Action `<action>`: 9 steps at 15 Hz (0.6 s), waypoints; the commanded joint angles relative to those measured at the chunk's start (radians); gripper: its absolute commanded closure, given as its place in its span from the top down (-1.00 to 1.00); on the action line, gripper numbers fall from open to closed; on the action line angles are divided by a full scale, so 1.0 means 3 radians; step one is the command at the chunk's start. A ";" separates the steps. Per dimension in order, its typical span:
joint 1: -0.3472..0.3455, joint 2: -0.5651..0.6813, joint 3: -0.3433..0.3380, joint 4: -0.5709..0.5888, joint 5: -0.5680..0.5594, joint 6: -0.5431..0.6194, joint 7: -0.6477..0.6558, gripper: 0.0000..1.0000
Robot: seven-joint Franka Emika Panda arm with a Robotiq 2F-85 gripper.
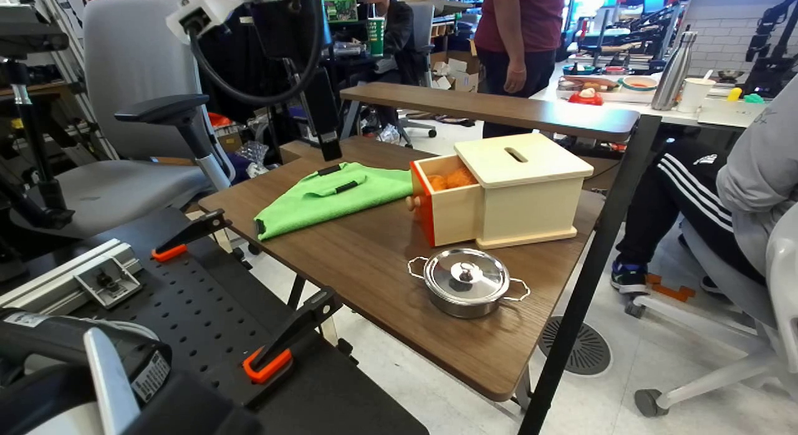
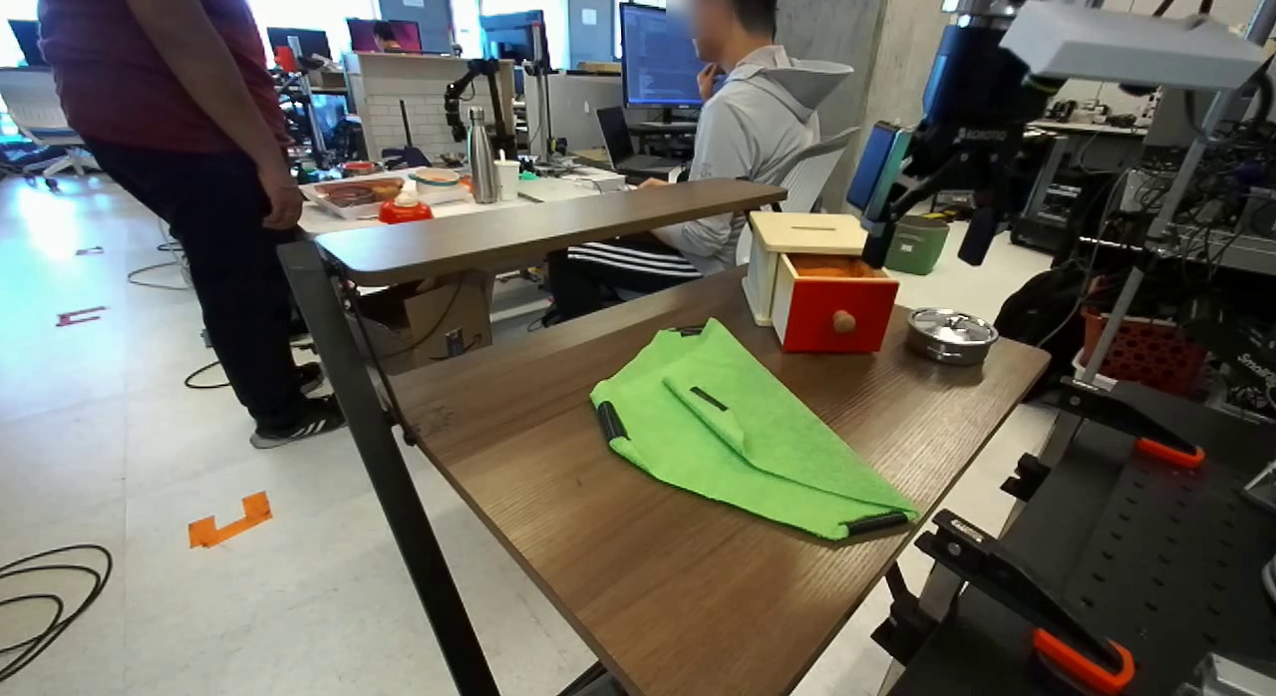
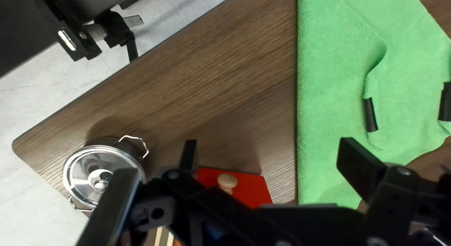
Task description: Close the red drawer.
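The red drawer [image 1: 425,204] sticks well out of the pale wooden box [image 1: 530,204] with the slotted top. It has a round wooden knob and orange contents. Its red front with the knob shows in an exterior view [image 2: 809,317] and partly in the wrist view [image 3: 248,189], where my gripper hides the rest. My gripper [image 3: 269,145] is open, with nothing between its widely spread fingers. It also shows in an exterior view [image 2: 927,245], hanging above the table and apart from the drawer.
A green cloth [image 1: 336,201] lies on the wooden table [image 1: 368,260] in front of the drawer. A lidded steel pot [image 1: 466,285] stands beside the box. A raised shelf [image 1: 486,108] runs along one table edge. A black clamp [image 1: 293,329] sits on the dark bench.
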 commanded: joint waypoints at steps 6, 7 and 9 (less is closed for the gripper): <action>0.0353 0.0871 -0.0366 0.0771 0.0315 0.0099 -0.0001 1.00; 0.0381 0.0938 -0.0402 0.0832 0.0338 0.0095 -0.0001 1.00; 0.0417 0.1073 -0.0461 0.0960 0.0411 0.0079 -0.0012 1.00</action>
